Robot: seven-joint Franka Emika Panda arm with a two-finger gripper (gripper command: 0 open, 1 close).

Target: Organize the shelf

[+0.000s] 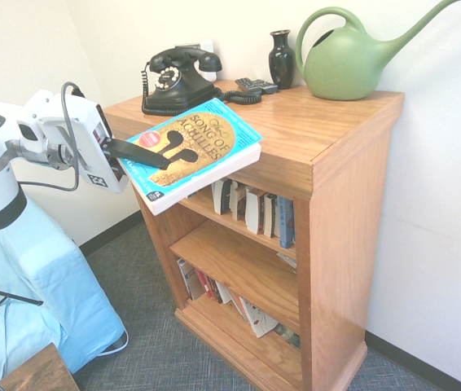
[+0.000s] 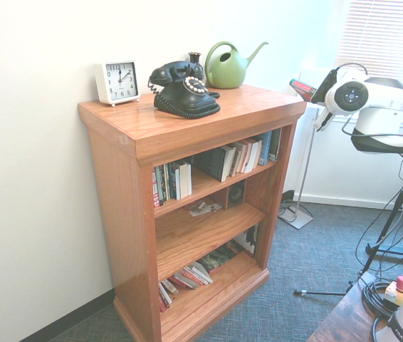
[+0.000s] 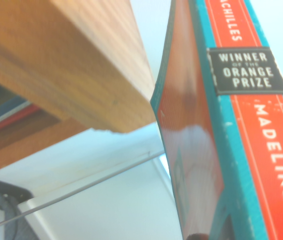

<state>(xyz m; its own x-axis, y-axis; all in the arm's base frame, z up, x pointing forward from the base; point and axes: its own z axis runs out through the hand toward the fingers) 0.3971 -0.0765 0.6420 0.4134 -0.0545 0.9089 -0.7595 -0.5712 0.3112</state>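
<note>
On top of the shelf [image 1: 296, 130] sit a black telephone [image 1: 177, 80], a small dark vase [image 1: 281, 59] and a green watering can [image 1: 353, 59]. The second exterior view also shows a white clock [image 2: 117, 82] at the far end of the top, by the wall. A small dark remote [image 1: 255, 85] lies near the vase. The top tier holds a row of standing books [image 1: 255, 209]. The middle tier holds only a few small things near the back. More books [image 2: 187, 276] lean and lie flat on the bottom tier. The hand [image 1: 145, 152] is clenched on a blue book [image 1: 194, 151] with a gold picture and the words "Song of Achilles" on its cover. A dark finger [image 1: 137, 151] lies flat across the cover. The book is tilted, and it hangs in the air just in front of the shelf's top edge, over the top tier. In the wrist view, the book's red and blue spine [image 3: 251, 130] is right beside the thick edge of the wooden top [image 3: 71, 65]. The shelf is warm orange-brown wood with a thick flat top. It stands on grey carpet [image 1: 157, 326] against a white wall [image 1: 450, 212].
</note>
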